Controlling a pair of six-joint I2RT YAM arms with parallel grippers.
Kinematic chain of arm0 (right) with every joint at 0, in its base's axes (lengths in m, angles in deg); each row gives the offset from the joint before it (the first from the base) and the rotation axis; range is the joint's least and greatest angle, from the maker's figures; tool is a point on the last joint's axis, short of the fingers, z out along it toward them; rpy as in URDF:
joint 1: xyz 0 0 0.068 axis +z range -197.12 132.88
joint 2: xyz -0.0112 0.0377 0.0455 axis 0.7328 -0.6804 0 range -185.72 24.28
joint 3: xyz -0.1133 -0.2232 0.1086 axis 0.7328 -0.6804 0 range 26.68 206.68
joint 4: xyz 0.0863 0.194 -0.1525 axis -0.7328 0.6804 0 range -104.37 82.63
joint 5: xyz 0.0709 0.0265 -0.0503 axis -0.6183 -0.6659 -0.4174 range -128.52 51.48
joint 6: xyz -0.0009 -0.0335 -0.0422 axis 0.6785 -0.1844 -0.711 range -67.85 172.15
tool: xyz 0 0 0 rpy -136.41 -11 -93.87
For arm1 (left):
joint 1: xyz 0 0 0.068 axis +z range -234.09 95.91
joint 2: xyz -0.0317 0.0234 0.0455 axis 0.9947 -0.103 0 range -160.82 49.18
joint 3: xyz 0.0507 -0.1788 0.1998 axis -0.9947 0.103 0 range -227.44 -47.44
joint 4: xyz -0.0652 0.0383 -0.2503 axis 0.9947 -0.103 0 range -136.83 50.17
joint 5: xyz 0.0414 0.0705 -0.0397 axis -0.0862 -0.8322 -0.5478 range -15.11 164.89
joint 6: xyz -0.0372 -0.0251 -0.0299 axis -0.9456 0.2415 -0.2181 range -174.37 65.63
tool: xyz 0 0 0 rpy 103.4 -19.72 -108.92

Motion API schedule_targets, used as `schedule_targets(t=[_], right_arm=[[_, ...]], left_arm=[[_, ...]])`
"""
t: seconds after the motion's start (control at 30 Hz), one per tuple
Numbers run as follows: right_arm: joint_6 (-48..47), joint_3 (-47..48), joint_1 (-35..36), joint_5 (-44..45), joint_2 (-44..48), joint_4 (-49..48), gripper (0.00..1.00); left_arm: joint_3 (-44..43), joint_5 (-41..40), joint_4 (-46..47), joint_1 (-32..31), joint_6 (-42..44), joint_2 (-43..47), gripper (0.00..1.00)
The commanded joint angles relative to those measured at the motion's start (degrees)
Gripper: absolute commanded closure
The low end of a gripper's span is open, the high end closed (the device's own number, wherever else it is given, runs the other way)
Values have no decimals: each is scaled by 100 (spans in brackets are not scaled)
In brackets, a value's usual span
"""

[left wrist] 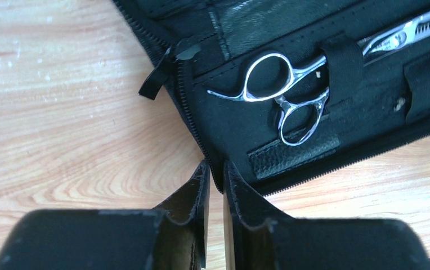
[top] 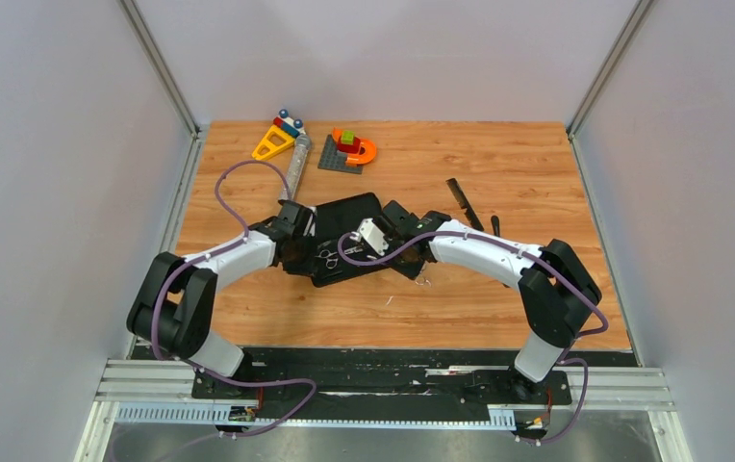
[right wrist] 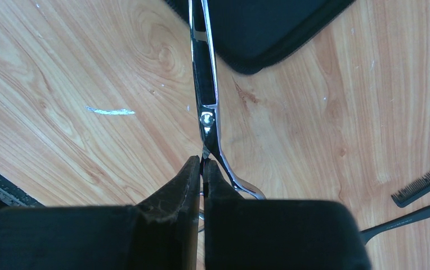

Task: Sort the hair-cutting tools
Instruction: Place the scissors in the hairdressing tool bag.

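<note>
Right gripper (right wrist: 202, 162) pinches loose scissors (right wrist: 206, 119) beside case (right wrist: 269, 28), left gripper (left wrist: 215, 169) seemingly nips its edge; strapped scissors (left wrist: 303, 71) sit inside, toothed comb (right wrist: 424, 183) and tail comb (right wrist: 401, 220) unsorted right of case.

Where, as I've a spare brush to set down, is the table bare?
Bare wood: the near strip between the open black zip case and the black base rail, and the far right corner beyond the long thin black comb. Crowded: the centre, and far left by the colourful toy blocks.
</note>
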Motion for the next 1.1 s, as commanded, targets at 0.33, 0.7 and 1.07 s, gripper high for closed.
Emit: schedule_targets(t=[0.33,0.7,1.07], right_arm=[[178,32,215,4,135,419,100],[160,148,77,186,-275,738,100],[-266,-237,-138,266,9,480,100]], left_arm=[[-397,719,216,-254,1133,-402,82],[-639,311,38,-254,1085,-620,60],[-729,319,71,-253,1092,-818,62]])
